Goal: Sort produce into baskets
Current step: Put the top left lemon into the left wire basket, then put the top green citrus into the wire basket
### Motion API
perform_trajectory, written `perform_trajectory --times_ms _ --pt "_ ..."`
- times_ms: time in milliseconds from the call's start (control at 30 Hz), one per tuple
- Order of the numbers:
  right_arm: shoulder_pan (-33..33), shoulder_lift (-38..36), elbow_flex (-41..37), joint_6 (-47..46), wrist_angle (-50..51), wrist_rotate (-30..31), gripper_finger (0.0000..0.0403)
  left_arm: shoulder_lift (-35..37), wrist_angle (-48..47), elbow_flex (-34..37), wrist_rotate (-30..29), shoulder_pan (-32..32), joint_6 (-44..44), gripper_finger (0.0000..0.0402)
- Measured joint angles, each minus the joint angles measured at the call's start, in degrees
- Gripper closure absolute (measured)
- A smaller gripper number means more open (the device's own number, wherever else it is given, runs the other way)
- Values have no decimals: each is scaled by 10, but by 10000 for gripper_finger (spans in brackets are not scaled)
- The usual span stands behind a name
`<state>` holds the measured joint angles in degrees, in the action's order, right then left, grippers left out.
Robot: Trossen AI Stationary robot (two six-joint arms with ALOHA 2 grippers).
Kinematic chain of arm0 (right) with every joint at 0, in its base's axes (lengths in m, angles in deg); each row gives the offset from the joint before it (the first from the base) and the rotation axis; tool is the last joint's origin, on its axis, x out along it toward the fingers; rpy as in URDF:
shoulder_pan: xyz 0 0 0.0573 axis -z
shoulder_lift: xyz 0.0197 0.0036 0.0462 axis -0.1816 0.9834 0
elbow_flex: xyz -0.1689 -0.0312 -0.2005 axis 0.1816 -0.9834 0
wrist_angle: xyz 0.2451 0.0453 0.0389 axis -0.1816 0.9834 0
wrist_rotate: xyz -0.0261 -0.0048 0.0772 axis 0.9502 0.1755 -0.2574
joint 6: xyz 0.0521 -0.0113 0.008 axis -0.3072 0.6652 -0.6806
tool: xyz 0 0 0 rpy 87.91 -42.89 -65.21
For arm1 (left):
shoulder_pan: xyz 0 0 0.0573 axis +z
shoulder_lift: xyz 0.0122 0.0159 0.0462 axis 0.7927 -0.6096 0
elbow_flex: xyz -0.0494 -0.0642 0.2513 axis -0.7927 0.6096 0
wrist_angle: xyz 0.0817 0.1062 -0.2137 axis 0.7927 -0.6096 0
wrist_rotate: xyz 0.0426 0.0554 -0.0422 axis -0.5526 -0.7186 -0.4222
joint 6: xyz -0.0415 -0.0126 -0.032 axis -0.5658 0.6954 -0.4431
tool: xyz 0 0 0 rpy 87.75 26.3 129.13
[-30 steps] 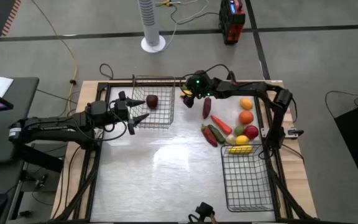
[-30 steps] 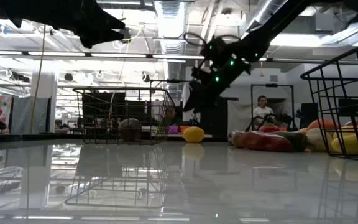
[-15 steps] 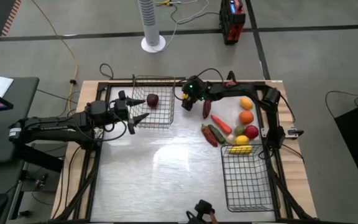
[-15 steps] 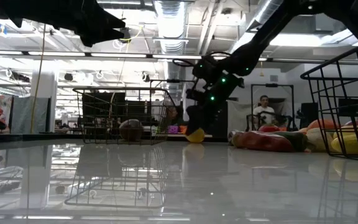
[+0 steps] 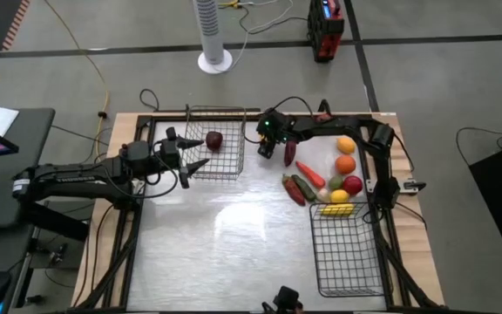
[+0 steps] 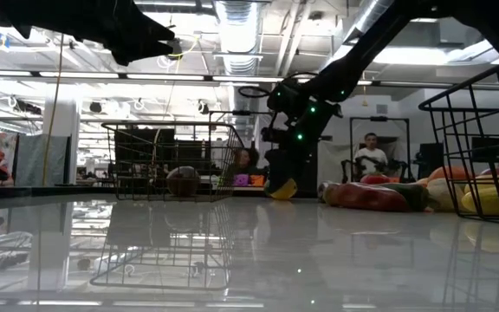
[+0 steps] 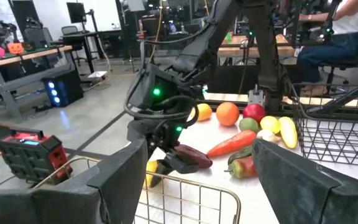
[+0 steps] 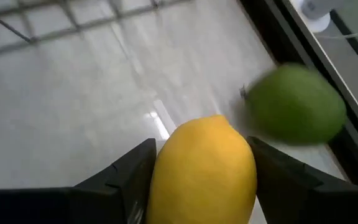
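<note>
My right gripper (image 5: 267,144) is down at the table's far middle, shut on a yellow lemon (image 8: 207,168) that also shows in the low view (image 6: 281,188). A green lime (image 8: 297,102) lies just beside it. The silvery basket (image 5: 225,164) stands to the left with a maroon round piece (image 5: 213,139) inside. My left gripper (image 5: 200,153) hovers open and empty over that basket's left edge. The black basket (image 5: 314,253) stands at the near right. Other produce (image 5: 345,163) lies on the table at the far right. My right gripper pinches the lemon's two sides (image 8: 166,165) between its two fingers (image 8: 126,180), coming from above and slanting down. The lemon rests on the table top, under the gripper.
A dark long piece (image 5: 290,150), a red long one (image 5: 310,173), a green-and-red one (image 5: 299,187) and a yellow one (image 5: 336,208) lie between my right gripper and the black basket. People sit in the room beyond the table (image 6: 371,156).
My right gripper has come down and a little toward the table's near side onto the lemon, so that its fingers now stand at the lemon's sides. The lemon has shifted slightly on the table.
</note>
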<state>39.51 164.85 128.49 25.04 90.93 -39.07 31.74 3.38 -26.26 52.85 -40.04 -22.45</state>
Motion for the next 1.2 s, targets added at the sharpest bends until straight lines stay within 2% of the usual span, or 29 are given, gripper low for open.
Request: perform_trajectory --times_ms 200,367,567,733,867,933,1200 --pt "-32 -50 0 -15 22 0 150 0 2 0 -3 0 0 123" --pt "-67 -105 0 -22 -10 23 150 0 5 0 -3 0 -4 123" --pt "-94 -132 0 -20 -188 41 141 0 16 0 -3 0 -6 123" --pt "-110 -103 10 -29 -316 -28 139 0 16 0 -2 0 -8 123" --pt "-117 -61 39 -27 -272 -81 132 0 15 0 -3 0 -8 123" --pt "-116 -49 62 -22 -241 -86 121 0 15 0 -2 0 -7 123" --pt "-88 -39 120 -27 -118 -106 42 0 12 0 -2 0 -6 123"
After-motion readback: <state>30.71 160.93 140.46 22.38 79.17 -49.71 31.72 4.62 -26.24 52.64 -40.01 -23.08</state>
